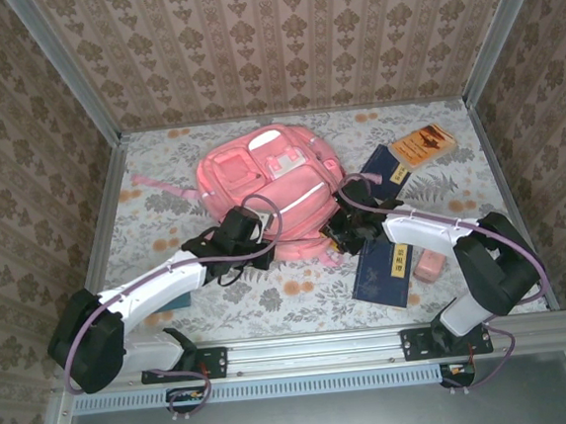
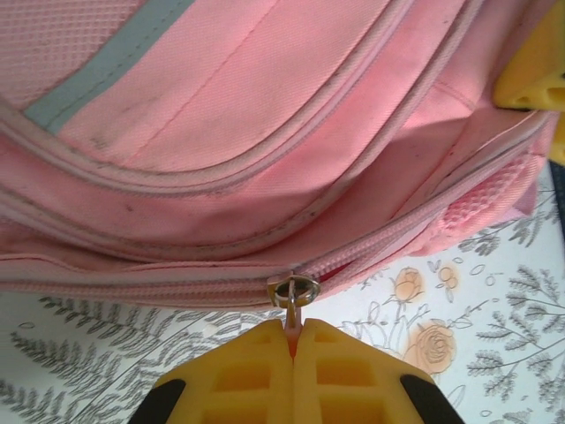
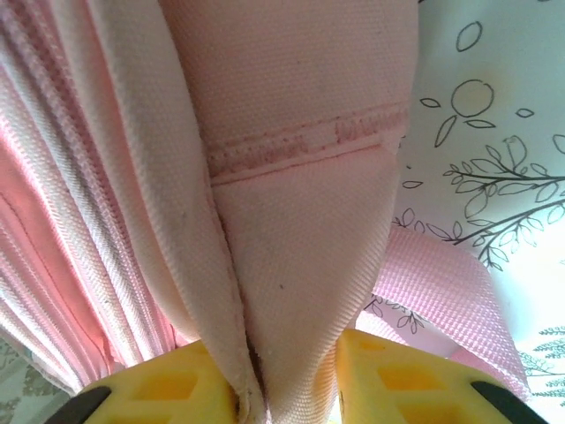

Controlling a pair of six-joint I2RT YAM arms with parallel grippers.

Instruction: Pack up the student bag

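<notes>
The student bag (image 1: 271, 188) is a large pink backpack lying flat in the middle of the table. My left gripper (image 1: 253, 236) is at its near edge. In the left wrist view its yellow fingers (image 2: 256, 371) are shut on the thin pull tab of the bag's zipper, just below the metal slider (image 2: 296, 290). To the right of the slider the zipper gapes slightly. My right gripper (image 1: 349, 228) is at the bag's near right corner. Its jaws (image 3: 284, 380) are closed on a thick fold of pink fabric (image 3: 300, 265) that fills the gap between them.
A dark blue notebook (image 1: 383, 273) and a small pink box (image 1: 429, 266) lie right of the bag, under my right arm. Further back are another dark blue book (image 1: 383, 168) and an orange book (image 1: 424, 145). A pink strap (image 3: 441, 291) trails over the flowered tablecloth.
</notes>
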